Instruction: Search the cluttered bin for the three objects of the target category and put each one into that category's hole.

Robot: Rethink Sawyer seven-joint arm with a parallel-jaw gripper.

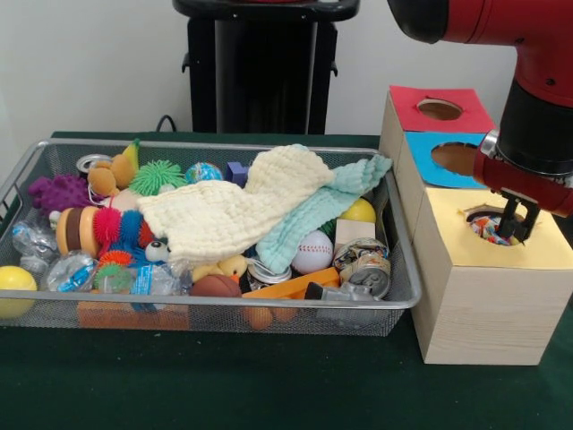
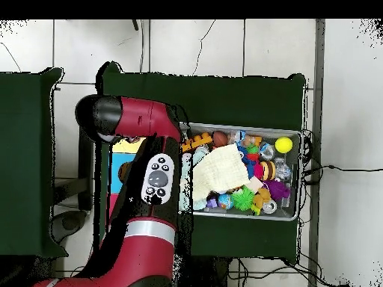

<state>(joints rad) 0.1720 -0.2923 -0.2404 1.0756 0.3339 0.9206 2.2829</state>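
A white cloth with multicoloured dots [image 1: 488,227] is seen inside the round hole [image 1: 483,218] cut in the yellow top of the largest pale wooden box [image 1: 479,296], at the right of the front view. The gripper [image 1: 517,224] is positioned directly over that hole's right side, its two dark fingers [image 1: 508,218] held a narrow gap apart with the dotted cloth clamped between them; its visible part lies just to the left of and below the fingertips. The red and black arm [image 1: 537,81] is seen descending from the upper right corner. Two more cloths remain in the wire mesh bin [image 1: 215,305], which fills the left and centre of the frame: a cream waffle-knit cloth [image 1: 237,210] is spread across the middle of the clutter, and a mint-green waffle-knit cloth [image 1: 327,206] is draped beside it to the right, partly tucked under the cream one, both well apart from the gripper. Behind the large box, a blue-topped box [image 1: 448,161] and a red-topped box [image 1: 439,107] are lined up toward the upper left. Around the cloths, a baseball [image 1: 312,252], a yellow ball [image 1: 15,282], a purple spiky toy [image 1: 58,192] and a crushed can [image 1: 365,264] are visible. In the overhead view, the arm [image 2: 142,187] covers the boxes at centre left, and the cream cloth [image 2: 221,168] shows in the bin [image 2: 295,176].
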